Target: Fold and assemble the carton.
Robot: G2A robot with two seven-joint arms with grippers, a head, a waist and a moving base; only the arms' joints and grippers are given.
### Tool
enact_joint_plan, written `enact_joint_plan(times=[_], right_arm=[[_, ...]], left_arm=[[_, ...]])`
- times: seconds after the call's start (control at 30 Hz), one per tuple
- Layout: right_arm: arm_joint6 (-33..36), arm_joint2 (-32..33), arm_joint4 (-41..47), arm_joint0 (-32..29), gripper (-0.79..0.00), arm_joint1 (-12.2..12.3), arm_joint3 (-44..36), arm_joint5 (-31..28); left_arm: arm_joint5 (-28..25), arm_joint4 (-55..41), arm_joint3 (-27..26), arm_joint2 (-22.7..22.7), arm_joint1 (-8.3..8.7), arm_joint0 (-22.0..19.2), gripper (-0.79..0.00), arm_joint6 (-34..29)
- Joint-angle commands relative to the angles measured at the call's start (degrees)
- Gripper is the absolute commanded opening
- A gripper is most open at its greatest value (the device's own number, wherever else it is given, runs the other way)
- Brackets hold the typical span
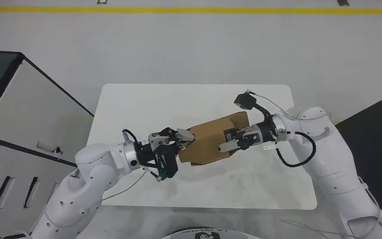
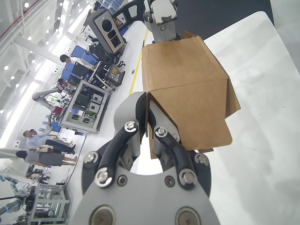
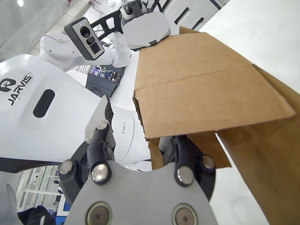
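now left claw [image 2: 147, 114] pinches the carton [image 2: 182, 71], right claw [image 1: 227, 141] spread astride its wall

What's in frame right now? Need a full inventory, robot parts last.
carton: 1, brown, partly folded with its flaps loose, over the middle of the table between the two grippers
table: 1, white, in front of the robot
floor line: 1, yellow, across the floor beyond the table
cabinet: 1, grey with a dark frame, on the floor off the table's left side
left gripper: 1, black and silver, shut on a flap at the carton's left end
right gripper: 1, black and silver, open, straddling the wall at the carton's right end
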Motion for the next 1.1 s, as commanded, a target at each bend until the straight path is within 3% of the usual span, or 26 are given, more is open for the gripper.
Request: enact_joint_plan(times=[0.0,0.2,0.4,0.67,0.73,0.8,0.83,0.87,0.9,0.93,1.07], right_arm=[[0.0,0.0,-0.2,-0.1,-0.406,0.1,-0.1,0.0],[-0.1,-0.3,-0.1,-0.2,-0.465,0.4,0.1,-0.1],[-0.4,-0.9,0.3,-0.1,-0.449,0.4,0.5,-0.4],[-1.1,-1.9,-0.3,0.1,-0.505,0.4,0.5,-0.6],[-1.3,-2.1,-0.4,0.1,-0.576,0.4,0.5,-0.6],[-1.7,-2.2,-0.4,0.1,-0.785,0.4,0.6,-0.6],[-1.9,-2.2,-0.4,0.1,-0.785,0.4,0.6,-0.6],[-2.1,-2.2,-0.3,0.0,-0.785,0.4,0.6,-0.5],[-2.2,-2.1,-0.1,-0.1,-0.785,0.4,0.8,-0.3],[-2.3,-2.1,0.2,-0.1,-0.785,0.4,1.0,-0.2],[-2.2,-1.8,2.9,-0.3,-0.785,0.4,2.2,0.3]], left_arm=[[0.0,-0.1,0.0,0.1,0.01,-0.1,-0.785,0.0],[-0.1,-0.2,0.1,0.6,0.04,-0.4,-0.785,-0.1],[0.0,-0.3,0.1,0.9,0.08,-0.4,-0.785,-0.3],[0.1,-0.4,-0.2,1.0,0.18,-0.2,-0.785,-0.3],[0.1,-0.4,-0.3,0.9,0.20,-0.1,-0.785,-0.4],[0.0,-0.4,-0.4,0.9,0.24,-0.1,-0.785,-0.3],[0.0,-0.4,-0.4,0.9,0.26,-0.1,-0.785,-0.3],[0.0,-0.6,-0.4,0.8,0.27,0.0,-0.514,-0.2],[0.1,-1.2,-0.5,0.8,0.26,0.1,-0.086,-0.1],[0.3,-1.6,-0.7,0.7,0.25,0.1,0.000,0.1],[1.6,-2.0,-1.5,0.3,0.23,-0.1,0.000,0.0]])
